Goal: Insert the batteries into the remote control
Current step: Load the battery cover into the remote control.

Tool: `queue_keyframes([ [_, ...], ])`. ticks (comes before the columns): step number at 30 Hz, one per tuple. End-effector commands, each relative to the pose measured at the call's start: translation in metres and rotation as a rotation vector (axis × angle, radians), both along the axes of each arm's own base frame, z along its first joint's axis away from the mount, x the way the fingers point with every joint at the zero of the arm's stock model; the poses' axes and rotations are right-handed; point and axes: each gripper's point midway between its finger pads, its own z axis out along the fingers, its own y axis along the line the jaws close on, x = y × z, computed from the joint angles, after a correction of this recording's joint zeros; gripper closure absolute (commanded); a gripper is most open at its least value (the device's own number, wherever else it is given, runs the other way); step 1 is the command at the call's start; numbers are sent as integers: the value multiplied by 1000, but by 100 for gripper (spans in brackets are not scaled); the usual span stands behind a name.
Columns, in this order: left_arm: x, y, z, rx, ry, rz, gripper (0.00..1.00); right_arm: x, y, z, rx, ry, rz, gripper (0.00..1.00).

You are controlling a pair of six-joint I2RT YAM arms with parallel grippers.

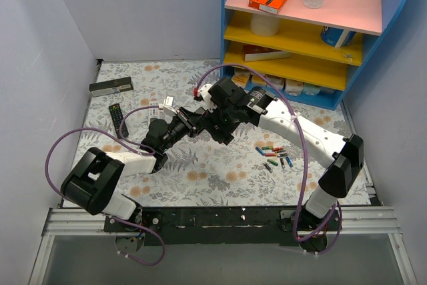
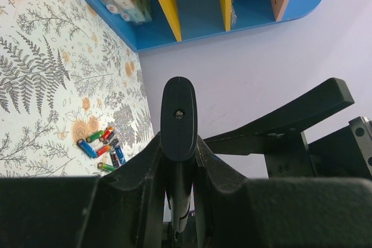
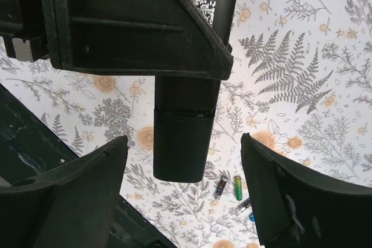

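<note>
My left gripper (image 2: 178, 143) is shut on the long black remote control (image 2: 178, 117), seen end-on in the left wrist view. In the right wrist view the remote (image 3: 183, 143) hangs down from the left gripper, with a QR label on its back and a seam across its lower part. My right gripper (image 3: 185, 140) is open, with its fingers (image 3: 87, 190) on either side of the remote's end and apart from it. The batteries (image 1: 273, 157) lie loose on the floral cloth to the right of both grippers; they also show in the left wrist view (image 2: 102, 146) and the right wrist view (image 3: 228, 185). In the top view the grippers meet at mid-table (image 1: 203, 121).
A shorter black remote with coloured buttons (image 1: 117, 119) and a dark box (image 1: 111, 86) lie at the left. A blue shelf unit (image 1: 373, 25) with boxes and a bottle stands at the back right. Grey walls close in both sides.
</note>
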Motion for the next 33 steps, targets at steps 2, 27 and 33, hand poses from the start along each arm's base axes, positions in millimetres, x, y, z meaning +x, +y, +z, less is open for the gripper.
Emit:
queue_keyframes([
  [2, -6, -2, 15, -112, 77, -26, 100, 1, 5, 52, 115, -172, 160, 15],
  [27, -22, -15, 39, -110, 120, -164, 100, -59, -35, 33, 44, -494, 936, 25],
  [33, -26, -17, 43, -107, 112, -184, 100, -61, -26, 29, 55, -501, 959, 25],
])
